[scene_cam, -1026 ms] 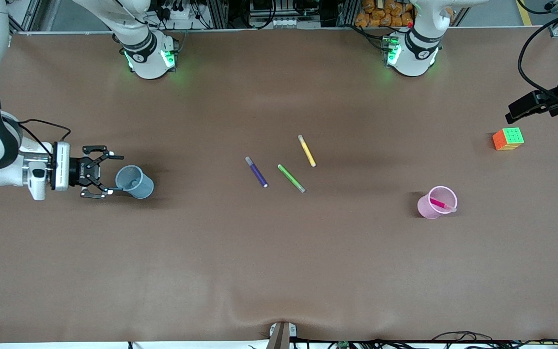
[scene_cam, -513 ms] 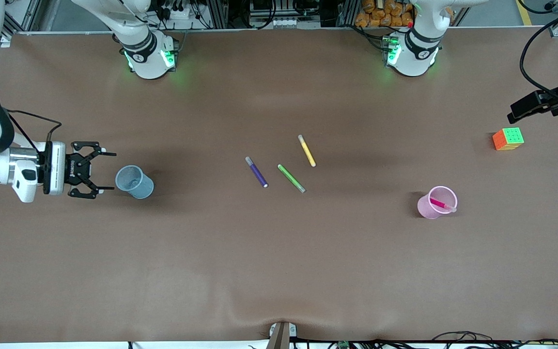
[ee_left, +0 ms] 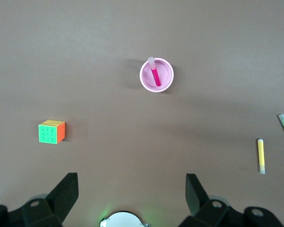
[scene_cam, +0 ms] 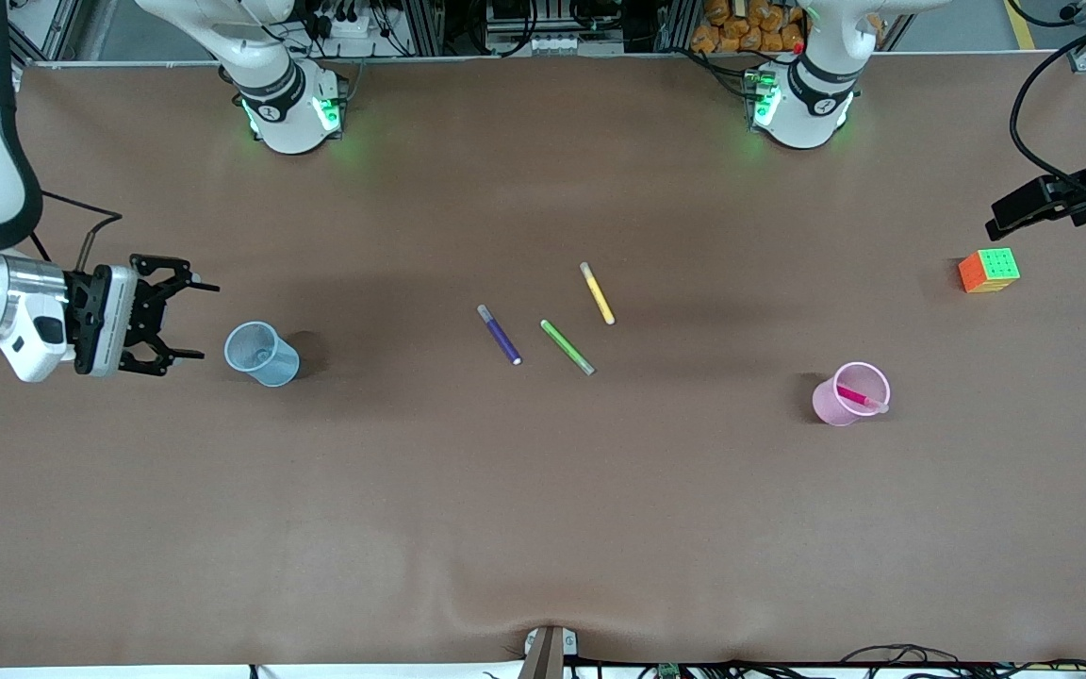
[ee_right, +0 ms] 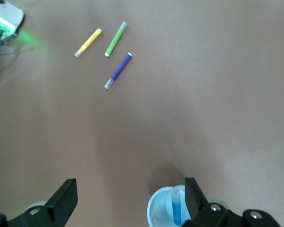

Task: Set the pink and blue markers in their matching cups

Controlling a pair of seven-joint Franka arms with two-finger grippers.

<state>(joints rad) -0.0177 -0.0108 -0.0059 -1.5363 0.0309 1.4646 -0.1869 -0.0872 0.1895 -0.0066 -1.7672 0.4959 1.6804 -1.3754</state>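
The pink and blue markers sit in matching cups; the right gripper (scene_cam: 187, 321), fingers spread beside the blue cup (scene_cam: 261, 354) at the table's end, could topple it if swung carelessly.

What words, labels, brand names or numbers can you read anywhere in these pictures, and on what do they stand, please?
None can be read.
The right gripper carries a small pale marking on its black body: too small to read.
The pink cup, the blue cup, the pens and the cube show no lettering.
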